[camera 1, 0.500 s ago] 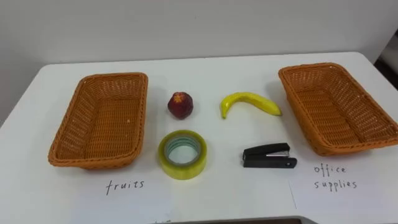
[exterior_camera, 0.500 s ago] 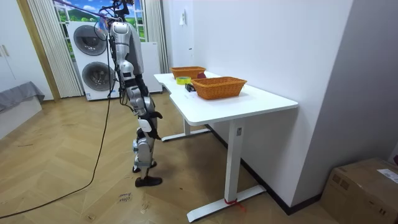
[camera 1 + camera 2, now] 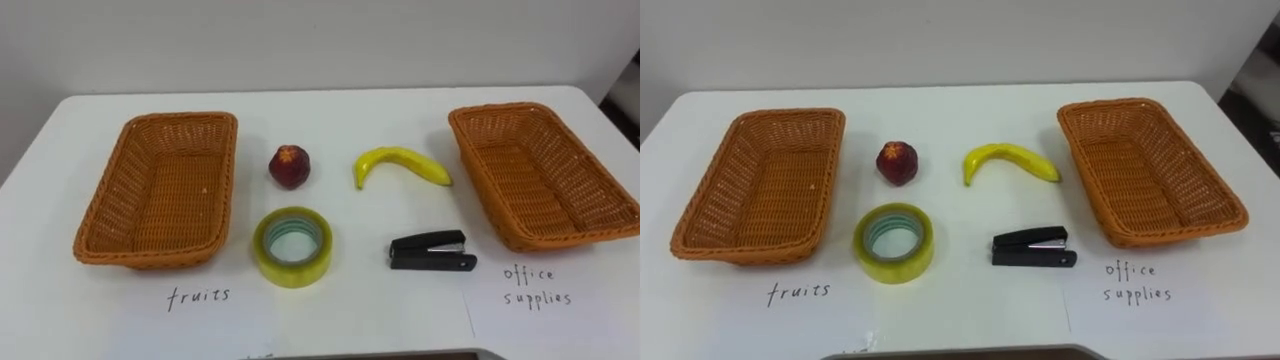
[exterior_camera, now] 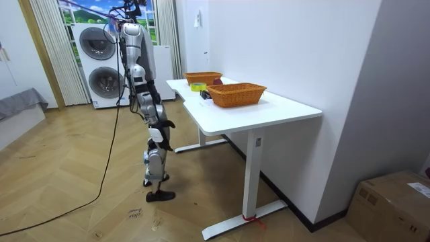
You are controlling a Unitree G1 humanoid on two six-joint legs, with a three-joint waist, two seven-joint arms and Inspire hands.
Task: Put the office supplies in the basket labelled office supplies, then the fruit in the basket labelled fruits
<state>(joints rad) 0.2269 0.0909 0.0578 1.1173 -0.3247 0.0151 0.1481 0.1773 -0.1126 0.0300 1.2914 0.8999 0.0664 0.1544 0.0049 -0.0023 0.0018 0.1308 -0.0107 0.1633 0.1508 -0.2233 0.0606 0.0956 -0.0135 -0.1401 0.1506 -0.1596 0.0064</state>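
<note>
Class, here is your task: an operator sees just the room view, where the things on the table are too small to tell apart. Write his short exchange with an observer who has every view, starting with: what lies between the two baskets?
Observer: Four things: a red fruit, a banana, a roll of tape and a black stapler.
Operator: Is anything in a basket yet?
Observer: No, the left basket and the right basket hold nothing.
Operator: Which basket takes what?
Observer: A handwritten label in front of the left one reads fruits; the one before the right reads office supplies.
</note>
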